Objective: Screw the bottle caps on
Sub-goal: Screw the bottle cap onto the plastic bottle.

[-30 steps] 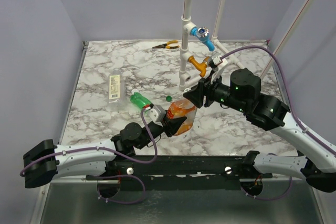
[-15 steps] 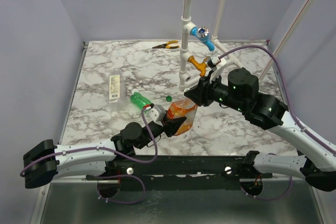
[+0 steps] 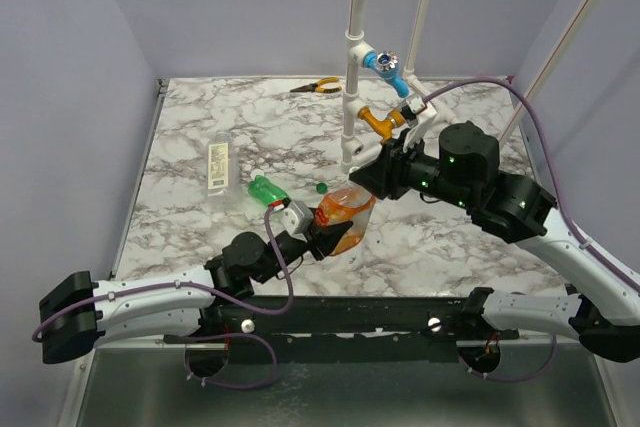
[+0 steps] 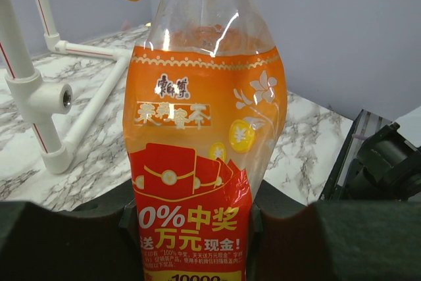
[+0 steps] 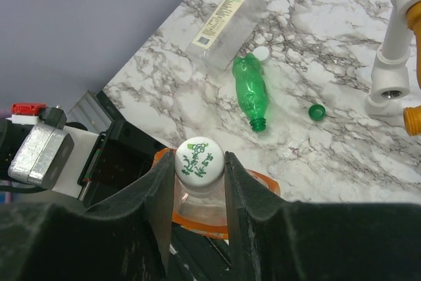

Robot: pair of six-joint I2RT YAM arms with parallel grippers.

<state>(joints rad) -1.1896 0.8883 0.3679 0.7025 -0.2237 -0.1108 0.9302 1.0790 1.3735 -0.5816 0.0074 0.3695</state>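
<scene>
The wide orange bottle (image 3: 345, 212) is held in the air above the table's front middle, and my left gripper (image 3: 322, 238) is shut on its labelled lower body (image 4: 197, 156). A white cap (image 5: 199, 158) with a green print sits on the bottle's neck. My right gripper (image 5: 199, 164) comes from the right side, nearly level, and is shut on this cap, one finger on each side. The slim green bottle (image 5: 250, 93) lies uncapped on the marble, with a dark green cap (image 5: 316, 112) loose to its right. Further left lies the clear bottle (image 3: 217, 164) with its pale label.
The white pipe frame (image 3: 352, 97) rises just behind the orange bottle, carrying an orange tap (image 3: 378, 122) and a blue tap (image 3: 385, 64). Pliers (image 3: 316, 87) lie at the back edge. A small white round piece (image 5: 262, 52) rests against the green bottle's base.
My right gripper's jaws have narrowed onto the white cap and its wrist has shifted slightly. The left gripper keeps its hold on the orange bottle, which has barely moved.
</scene>
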